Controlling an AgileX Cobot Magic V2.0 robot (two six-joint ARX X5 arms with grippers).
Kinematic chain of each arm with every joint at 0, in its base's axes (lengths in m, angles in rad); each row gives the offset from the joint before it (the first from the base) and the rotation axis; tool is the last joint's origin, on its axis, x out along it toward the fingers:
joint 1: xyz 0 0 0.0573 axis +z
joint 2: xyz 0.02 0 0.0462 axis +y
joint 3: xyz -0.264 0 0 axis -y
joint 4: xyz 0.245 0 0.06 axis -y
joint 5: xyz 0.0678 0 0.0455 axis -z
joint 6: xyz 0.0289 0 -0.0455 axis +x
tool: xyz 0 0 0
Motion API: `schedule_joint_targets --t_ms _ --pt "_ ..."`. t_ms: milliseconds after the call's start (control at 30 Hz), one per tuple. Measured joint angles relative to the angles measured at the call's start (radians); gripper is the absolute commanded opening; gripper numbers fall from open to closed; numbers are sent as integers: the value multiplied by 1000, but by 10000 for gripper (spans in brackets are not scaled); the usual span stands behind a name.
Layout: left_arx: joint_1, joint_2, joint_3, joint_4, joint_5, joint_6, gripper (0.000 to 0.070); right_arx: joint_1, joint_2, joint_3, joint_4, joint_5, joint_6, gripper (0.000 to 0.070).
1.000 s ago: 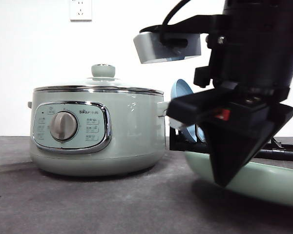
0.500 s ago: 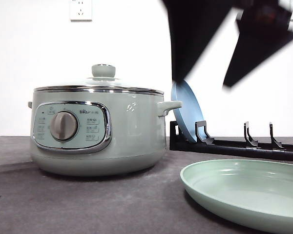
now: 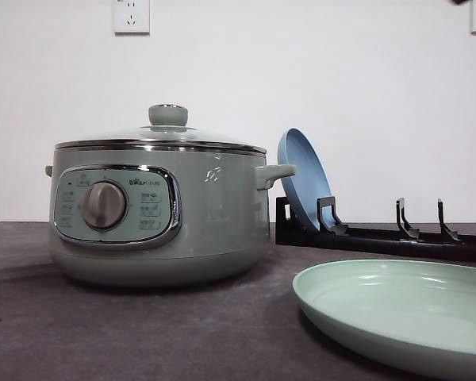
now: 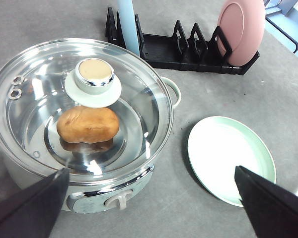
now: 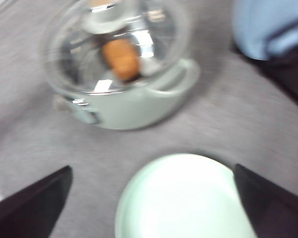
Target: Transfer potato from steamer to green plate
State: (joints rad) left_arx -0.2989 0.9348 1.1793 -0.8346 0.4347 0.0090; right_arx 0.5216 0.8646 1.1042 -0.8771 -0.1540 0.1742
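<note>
The pale green steamer (image 3: 159,210) stands left of centre with its glass lid (image 4: 82,106) on and the green knob (image 3: 167,115) on top. Through the lid the orange-brown potato (image 4: 88,124) lies inside the pot, and it shows again as a blurred potato (image 5: 121,58). To the steamer's right the green plate (image 3: 397,313) lies flat and bare on the table. High above the steamer's front, my left gripper (image 4: 151,171) is open with nothing between its fingers (image 4: 32,208). Over the near side of the green plate (image 5: 186,198), my right gripper (image 5: 151,168) is open and holds nothing.
A black dish rack (image 3: 381,238) stands behind the green plate, close to the steamer's right handle (image 3: 274,173). A blue plate (image 3: 301,186) leans upright in it and a pink plate (image 4: 241,29) stands at its far end. The table (image 3: 143,333) is dark grey.
The right arm, which hung low over the green plate and blocked the front view, has risen up out of that view. The green plate, tilted in the right gripper before, now lies flat on the table. The steamer and other plates have not moved.
</note>
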Motion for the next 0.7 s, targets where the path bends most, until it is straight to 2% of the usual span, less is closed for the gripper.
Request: schedule_joint_targets --t_ms 133,233,467,700 --pt "0 0 0 -6 0 0 700 -150 -44 -6 -32 -110 -50 700" --pt "0 0 0 -15 0 0 700 -215 -91 -47 -17 -173 -65 700" --pt "0 0 0 -31 0 0 700 -235 -267 -210 -10 -184 -66 700" --pt "-2 12 11 -48 0 0 700 -235 -423 -224 -3 -185 -29 700"
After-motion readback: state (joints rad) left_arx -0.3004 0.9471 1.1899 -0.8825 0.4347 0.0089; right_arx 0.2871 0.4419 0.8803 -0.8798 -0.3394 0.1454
